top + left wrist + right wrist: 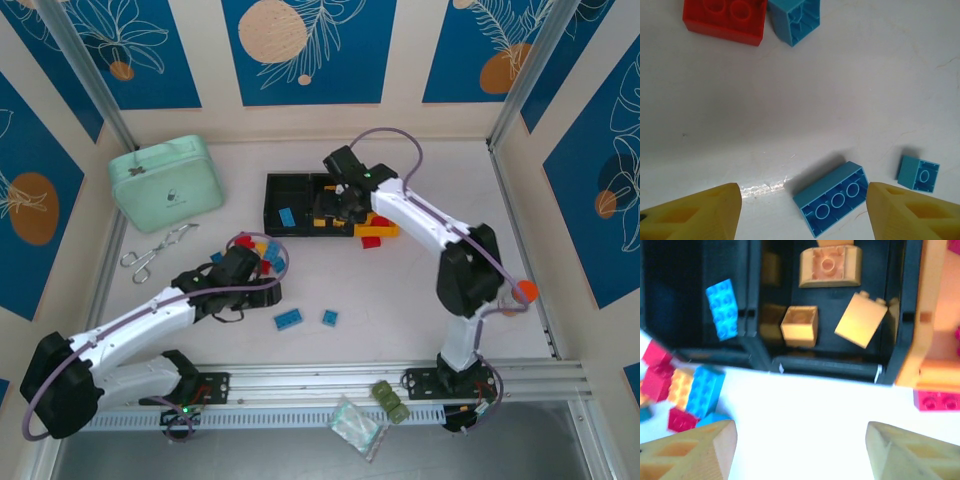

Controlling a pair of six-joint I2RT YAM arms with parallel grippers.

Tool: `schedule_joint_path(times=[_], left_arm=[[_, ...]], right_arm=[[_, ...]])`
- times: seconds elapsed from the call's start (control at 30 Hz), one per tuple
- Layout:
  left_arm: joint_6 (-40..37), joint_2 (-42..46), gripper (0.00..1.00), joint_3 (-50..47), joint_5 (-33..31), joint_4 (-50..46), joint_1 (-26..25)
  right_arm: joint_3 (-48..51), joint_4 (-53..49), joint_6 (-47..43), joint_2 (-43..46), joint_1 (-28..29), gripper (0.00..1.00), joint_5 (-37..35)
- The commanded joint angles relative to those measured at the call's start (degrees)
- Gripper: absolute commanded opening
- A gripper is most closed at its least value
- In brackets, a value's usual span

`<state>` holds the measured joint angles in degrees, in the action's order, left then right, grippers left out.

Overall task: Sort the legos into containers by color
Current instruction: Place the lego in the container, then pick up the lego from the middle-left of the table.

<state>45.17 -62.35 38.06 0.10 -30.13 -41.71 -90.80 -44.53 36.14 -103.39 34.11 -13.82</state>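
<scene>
From above, the left fingers [266, 262] hung at the pile of legos [262, 248] on the desk [400, 300] and the right fingers [347, 210] stood over the containers [272, 190], a mint-green case [165, 183] well to the left. At the left wrist the fingers [695, 215] gaped wide and empty, a three-stud blue brick [832, 200] lying between them. At the right wrist the fingers [690, 450] spread wide, empty, before the black bins [820, 365] holding one blue piece [721, 307] and yellow-orange bricks [829, 266].

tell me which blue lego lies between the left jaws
The long blue brick showing three studs; the small blue brick lies off right, the tipped blue brick far ahead.
</scene>
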Motion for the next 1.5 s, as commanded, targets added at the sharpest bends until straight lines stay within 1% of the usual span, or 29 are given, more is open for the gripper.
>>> schedule_joint_path(times=[0.0,0.07,0.13,0.23,0.33,0.43,0.53,0.67,0.73,0.87,0.97,1.0,1.03,1.1,1.17,1.23,1.37,1.47], left_arm=[[0.1,-1.8,0.68,1.8,3.2,-1.8,-1.0],[-0.2,-2.7,0.71,1.9,4.8,-1.2,-2.2],[-2.1,-4.0,0.73,2.2,5.8,-0.6,-3.8],[-7.6,-5.6,0.75,2.8,7.4,0.3,-5.3],[-12.7,-7.2,0.79,3.7,7.2,0.0,-5.6],[-16.0,-10.0,0.81,4.3,8.4,0.8,-5.7],[-17.6,-13.3,0.84,4.7,9.8,2.5,-6.6],[-18.3,-17.4,0.82,5.9,8.5,2.4,-9.0],[-18.6,-19.3,0.79,6.4,7.4,1.5,-10.3],[-18.6,-21.2,0.71,7.5,3.2,-0.9,-13.3],[-18.1,-22.2,0.57,7.9,0.8,-1.3,-14.8],[-18.0,-22.7,0.48,8.0,0.5,-1.3,-15.0],[-17.8,-23.3,0.43,8.2,0.2,-1.4,-15.1],[-17.4,-24.0,0.34,8.6,-0.3,-1.4,-15.3],[-17.0,-24.3,0.29,8.8,-1.0,-1.4,-15.3],[-16.2,-23.9,0.25,9.3,-2.4,-1.9,-15.3],[-14.6,-21.9,0.24,9.9,-3.7,-1.9,-14.7],[-13.6,-19.8,0.24,10.4,-3.6,-1.2,-12.8]], right_arm=[[9.4,4.4,-0.5,7.6,0.7,0.70,3.8],[16.1,7.0,-0.8,12.4,0.9,0.70,5.8],[22.9,9.3,-1.5,17.4,1.5,0.71,7.0],[31.6,10.9,-1.3,23.9,1.6,0.71,7.9],[38.5,11.7,-0.5,29.7,1.1,0.71,8.5],[43.3,11.9,0.6,34.2,0.7,0.71,9.0],[46.3,11.7,1.4,37.6,0.2,0.71,9.2],[48.4,10.8,1.1,40.0,-0.4,0.71,10.9],[49.3,10.4,0.7,40.9,-0.6,0.71,13.0],[52.1,9.8,1.3,43.2,-0.6,0.70,13.9],[54.2,9.6,2.3,45.2,-0.6,0.70,14.1],[54.8,9.8,2.6,45.8,-0.6,0.70,14.4],[55.3,10.0,2.9,46.3,-0.7,0.70,14.6],[56.0,10.0,3.3,47.1,-0.6,0.70,14.8],[56.3,10.0,3.7,47.6,-0.6,0.70,14.8],[56.6,10.5,3.8,48.2,-0.6,0.70,15.5],[57.4,13.0,3.6,49.2,-0.6,0.70,18.5],[57.6,14.7,3.3,49.5,-0.4,0.70,20.5]])
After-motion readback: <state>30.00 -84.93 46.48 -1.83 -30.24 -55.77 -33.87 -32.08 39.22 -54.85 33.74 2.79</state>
